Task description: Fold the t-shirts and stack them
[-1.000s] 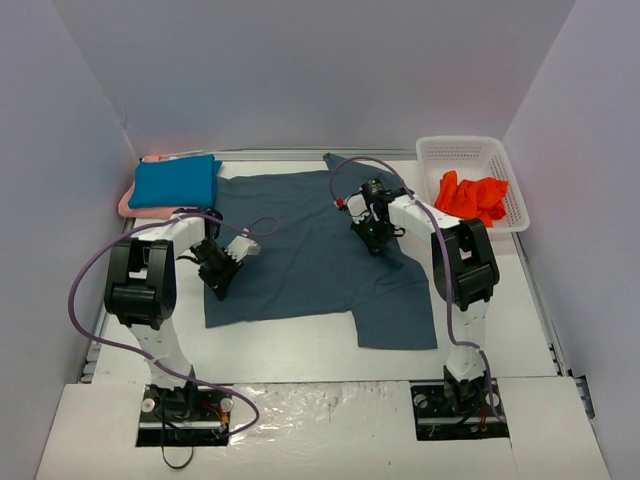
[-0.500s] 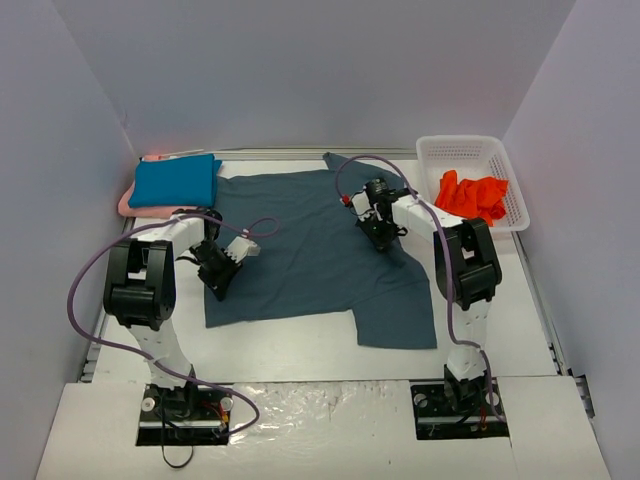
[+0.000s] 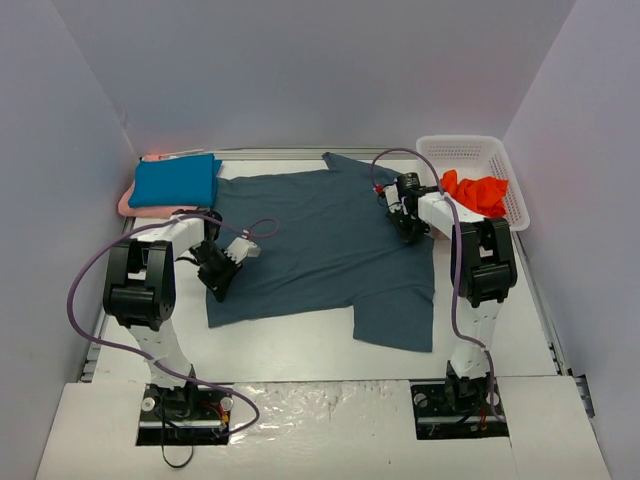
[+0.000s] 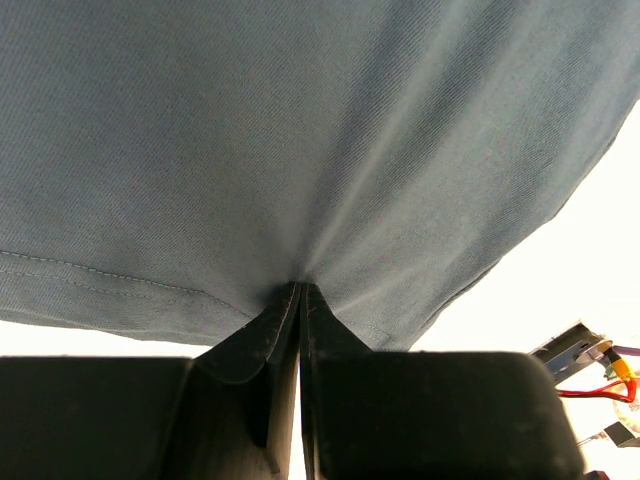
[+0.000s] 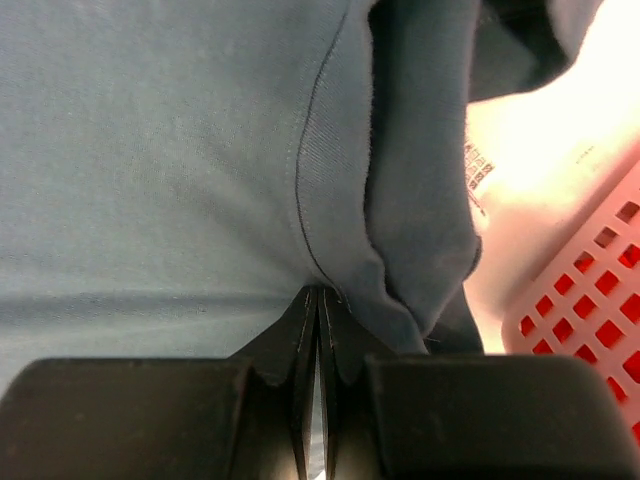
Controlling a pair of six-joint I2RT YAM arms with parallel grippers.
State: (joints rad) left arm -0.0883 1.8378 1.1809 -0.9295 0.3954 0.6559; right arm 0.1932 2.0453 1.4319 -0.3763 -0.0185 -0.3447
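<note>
Now drawn farther right than a second ago: slate blue-grey t-shirt [image 3: 320,240], spread out on surface [image 3: 300,345]. Pinched at its right edge by right claw [image 3: 410,225], clenched, near white basket [image 3: 470,145]. Pinched at left hem by left claw [image 3: 218,285], likewise clenched. Teal t-shirt [image 3: 175,180] folded at far left; orange-red t-shirt [image 3: 478,192] in basket.

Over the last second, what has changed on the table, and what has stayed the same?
The right gripper, shut on the blue-grey t-shirt, moved right and a little away, toward the basket, pulling the shirt's right side outward. The left gripper stayed put, pinching the shirt's left part. The teal t-shirt, pink t-shirt and orange-red t-shirt did not move.
</note>
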